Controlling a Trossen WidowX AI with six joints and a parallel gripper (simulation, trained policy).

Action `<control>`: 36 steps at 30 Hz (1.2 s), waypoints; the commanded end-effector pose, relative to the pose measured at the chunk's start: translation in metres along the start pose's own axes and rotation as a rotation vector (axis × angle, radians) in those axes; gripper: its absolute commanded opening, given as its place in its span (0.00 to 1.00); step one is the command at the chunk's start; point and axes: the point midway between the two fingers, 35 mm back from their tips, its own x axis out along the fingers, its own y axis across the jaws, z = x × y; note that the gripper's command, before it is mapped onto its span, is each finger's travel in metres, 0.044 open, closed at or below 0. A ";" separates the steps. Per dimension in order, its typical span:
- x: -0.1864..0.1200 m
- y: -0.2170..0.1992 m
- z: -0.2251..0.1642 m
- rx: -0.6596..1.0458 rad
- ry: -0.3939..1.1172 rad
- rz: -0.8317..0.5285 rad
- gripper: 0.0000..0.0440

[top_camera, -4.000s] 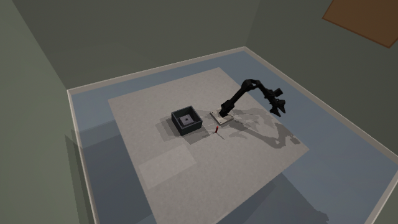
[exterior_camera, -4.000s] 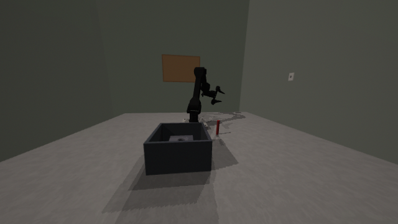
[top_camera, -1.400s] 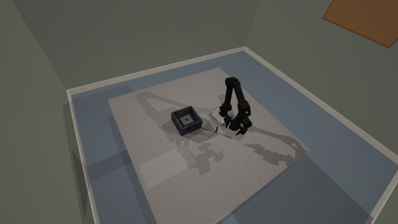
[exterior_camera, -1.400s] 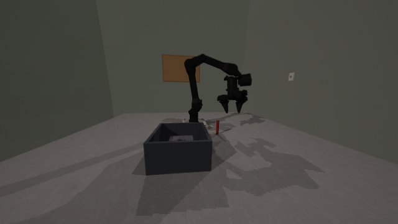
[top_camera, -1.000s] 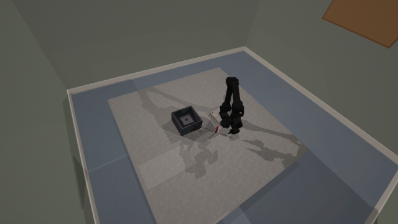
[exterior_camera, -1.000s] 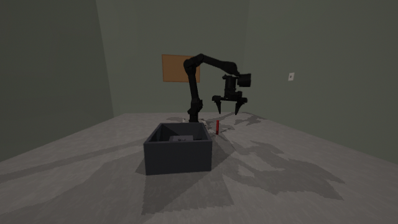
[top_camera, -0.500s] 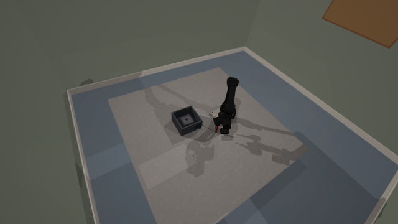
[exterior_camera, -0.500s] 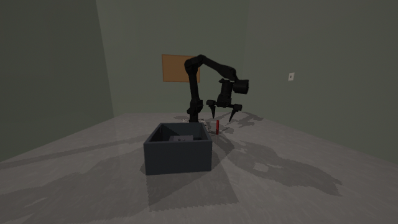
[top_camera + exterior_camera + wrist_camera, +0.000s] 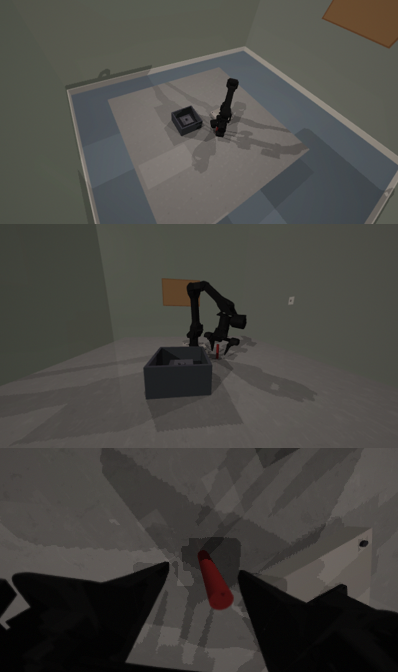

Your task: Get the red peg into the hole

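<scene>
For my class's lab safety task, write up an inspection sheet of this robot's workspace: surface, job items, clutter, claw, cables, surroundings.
Surface: grey speckled top, crossed by shadows.
Red peg: the red peg stands upright beside the box, outside it.
Open box: the dark box sits upright; a plate with a central hole lies inside, and no peg is in it.
Clutter: nothing seen.
Claw: the claw is open, its fingers on either side of the peg, with gaps showing.
Cables: nothing seen.
Surroundings: plain green-grey walls, an orange panel and a small pale wall plate.
</scene>
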 end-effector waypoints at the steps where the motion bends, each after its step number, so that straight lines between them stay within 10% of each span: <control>1: 0.010 -0.002 0.002 0.012 -0.002 -0.019 0.62; 12: 0.023 -0.006 0.007 0.030 -0.002 -0.095 0.01; 36: -0.075 -0.016 0.081 0.145 -0.219 -0.030 0.00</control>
